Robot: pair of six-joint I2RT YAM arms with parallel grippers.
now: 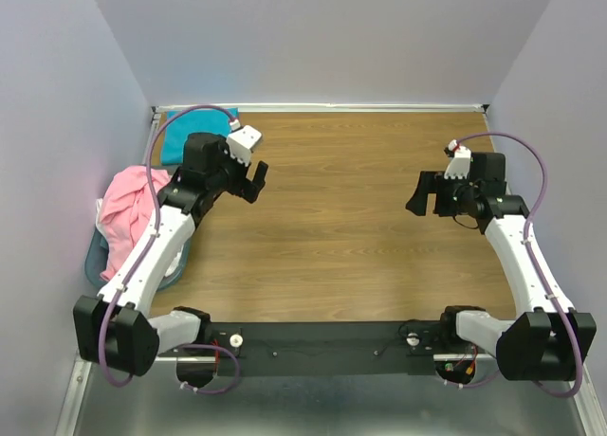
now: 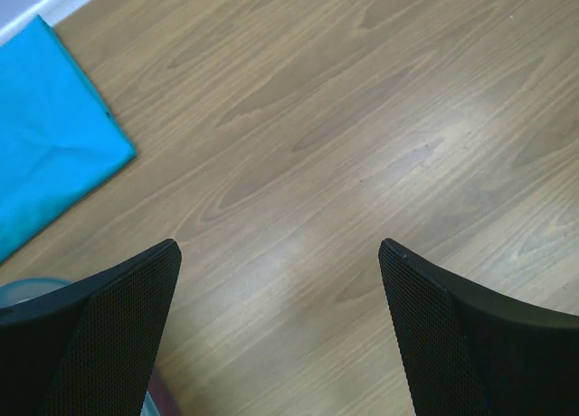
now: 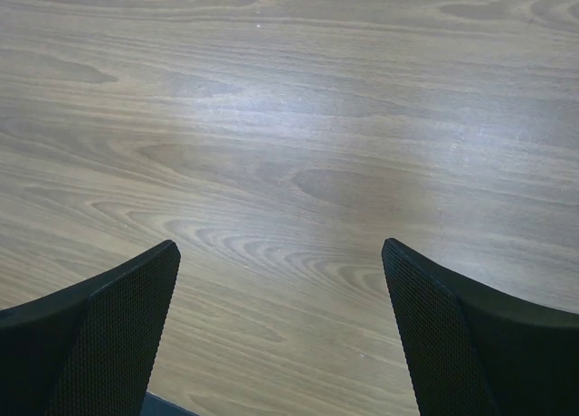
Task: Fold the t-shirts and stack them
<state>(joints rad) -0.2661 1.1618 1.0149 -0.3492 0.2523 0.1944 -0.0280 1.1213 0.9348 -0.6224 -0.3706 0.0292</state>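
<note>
A folded teal t-shirt [image 1: 180, 137] lies flat in the table's far left corner; the left wrist view shows its corner [image 2: 50, 136] at the upper left. A crumpled light pink t-shirt [image 1: 128, 213] heaps out of the basket at the left edge, with a bit of white cloth beside it. My left gripper [image 1: 254, 182] hovers open over bare wood to the right of the teal shirt, nothing between its fingers [image 2: 118, 335]. My right gripper [image 1: 425, 193] hangs open over the right side of the table, its fingers [image 3: 452, 335] empty, far from any shirt.
A light-blue plastic basket [image 1: 95, 256] sits at the table's left edge beside the left arm. Purple-grey walls close in the back and both sides. The wooden tabletop [image 1: 341, 227] stretches between the two grippers. A black rail [image 1: 322, 346] carries the arm bases at the near edge.
</note>
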